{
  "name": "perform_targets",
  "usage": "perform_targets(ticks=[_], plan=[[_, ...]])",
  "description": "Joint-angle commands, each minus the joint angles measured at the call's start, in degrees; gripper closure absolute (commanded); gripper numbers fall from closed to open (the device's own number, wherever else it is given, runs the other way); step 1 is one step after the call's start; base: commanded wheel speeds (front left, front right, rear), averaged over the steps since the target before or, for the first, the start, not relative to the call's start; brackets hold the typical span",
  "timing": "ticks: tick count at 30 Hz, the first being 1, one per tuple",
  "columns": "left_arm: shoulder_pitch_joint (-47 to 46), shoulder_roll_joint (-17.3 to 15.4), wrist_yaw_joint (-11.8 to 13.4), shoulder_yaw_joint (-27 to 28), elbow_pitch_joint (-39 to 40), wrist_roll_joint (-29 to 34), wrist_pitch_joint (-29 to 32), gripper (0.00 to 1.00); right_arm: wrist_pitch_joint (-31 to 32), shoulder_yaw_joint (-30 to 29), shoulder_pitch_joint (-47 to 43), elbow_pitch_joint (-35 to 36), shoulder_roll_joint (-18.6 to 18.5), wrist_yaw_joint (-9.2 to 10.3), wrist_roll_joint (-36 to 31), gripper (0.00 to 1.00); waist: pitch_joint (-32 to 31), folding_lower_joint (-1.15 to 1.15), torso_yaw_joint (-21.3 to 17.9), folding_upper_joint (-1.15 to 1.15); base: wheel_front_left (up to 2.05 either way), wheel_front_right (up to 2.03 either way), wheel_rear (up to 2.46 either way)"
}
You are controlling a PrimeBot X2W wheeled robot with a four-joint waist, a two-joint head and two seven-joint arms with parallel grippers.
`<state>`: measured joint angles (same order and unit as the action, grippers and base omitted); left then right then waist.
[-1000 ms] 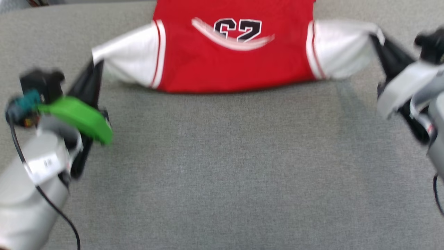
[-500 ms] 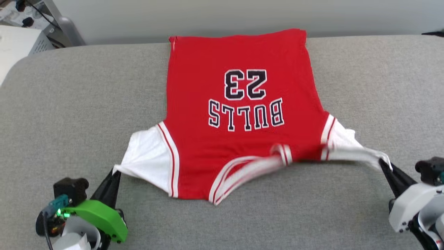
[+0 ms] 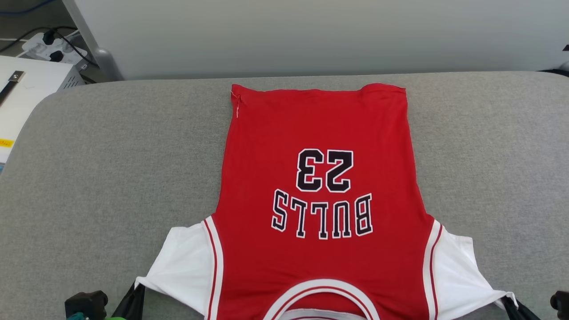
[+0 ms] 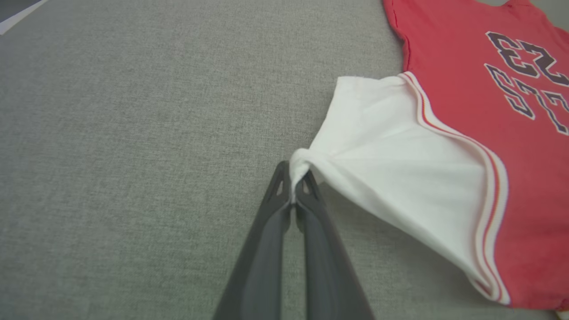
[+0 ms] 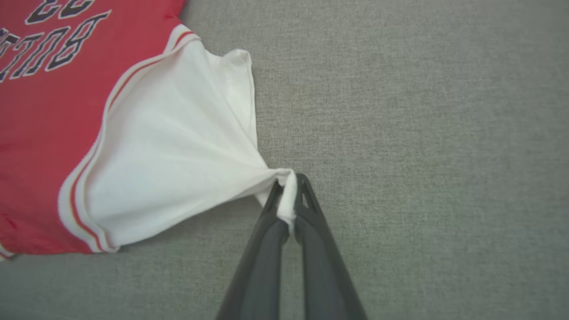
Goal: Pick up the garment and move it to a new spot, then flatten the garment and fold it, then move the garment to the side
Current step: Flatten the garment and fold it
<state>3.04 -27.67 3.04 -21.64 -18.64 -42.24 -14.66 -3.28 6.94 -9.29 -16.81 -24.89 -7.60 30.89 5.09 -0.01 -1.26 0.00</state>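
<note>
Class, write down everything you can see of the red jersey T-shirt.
The garment is a knit red T-shirt with white short sleeves, red-white striped trim and black white-edged BULLS 23 print. It lies face up, nearly flat on the grey fabric surface, collar toward the robot, hem away. The left gripper and right gripper each pinch a sleeve tip, pulling it taut.

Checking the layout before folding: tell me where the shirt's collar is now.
In the head view the collar sits at the bottom middle, just below the shirt's upside-down BULLS print.

Left fingers [image 4: 266, 249] long, dark grey, tapering, small triangular cut-outs near the tips; right fingers [image 5: 318, 262] alike; black block [image 3: 86, 303] at the left wrist.
</note>
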Motion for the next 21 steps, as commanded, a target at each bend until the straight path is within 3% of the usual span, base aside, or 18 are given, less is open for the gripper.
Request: perform_targets(ticks=[1, 7, 8, 9, 10, 16, 21], plan=[[1.12, 0.09, 0.63, 0.96, -0.04, 0.66, -0.33, 1.0, 0.93, -1.16, -1.64, 0.98, 0.25, 0.11, -0.28, 1.0, 0.11, 0.01, 0.16, 0.0, 0.0, 0.0, 0.0], [1.21, 1.15, -0.29, 2.11, 0.98, 3.0, -0.34, 1.0, 4.52, -3.81, -3.29, 4.65, 2.18, 0.11, -1.26, 1.0, 0.94, 0.01, 0.54, 0.0, 0.0, 0.0, 0.0], [0.96, 1.41, -0.39, 2.25, 1.31, 3.5, -0.34, 1.0, 5.03, -4.17, -3.06, 4.97, 2.36, 0.11, -1.46, 0.7, 1.11, 0.01, 0.6, 0.0, 0.0, 0.0, 0.0], [0.64, 1.74, -0.48, 2.43, 1.73, 4.1, -0.34, 1.0, 5.72, -4.51, -2.69, 5.43, 2.49, 0.11, -1.74, 0.29, 1.34, 0.01, 0.67, 0.0, 0.0, 0.0, 0.0], [0.4, 1.97, -0.59, 2.49, 2.01, 4.56, -0.34, 1.0, 6.03, -4.86, -2.27, 5.93, 2.52, 0.11, -2.02, 0.0, 1.49, 0.01, 0.72, 0.0, 0.0, 0.0, 0.0], [-1.1, 3.29, -0.67, 3.44, 4.81, 7.37, -0.34, 1.0, 7.64, -8.76, 1.52, 11.23, 1.59, 0.11, -2.45, 0.0, 2.97, 0.01, 1.44, 0.0, 0.0, 0.0, 0.0], [-2.62, 4.44, -0.39, 4.89, 8.34, 9.22, -0.34, 1.0, 9.6, -14.03, 9.07, 19.86, 0.33, 0.11, -2.37, 0.0, 5.76, 0.01, 2.91, 0.0, 0.0, 0.0, 0.0]])
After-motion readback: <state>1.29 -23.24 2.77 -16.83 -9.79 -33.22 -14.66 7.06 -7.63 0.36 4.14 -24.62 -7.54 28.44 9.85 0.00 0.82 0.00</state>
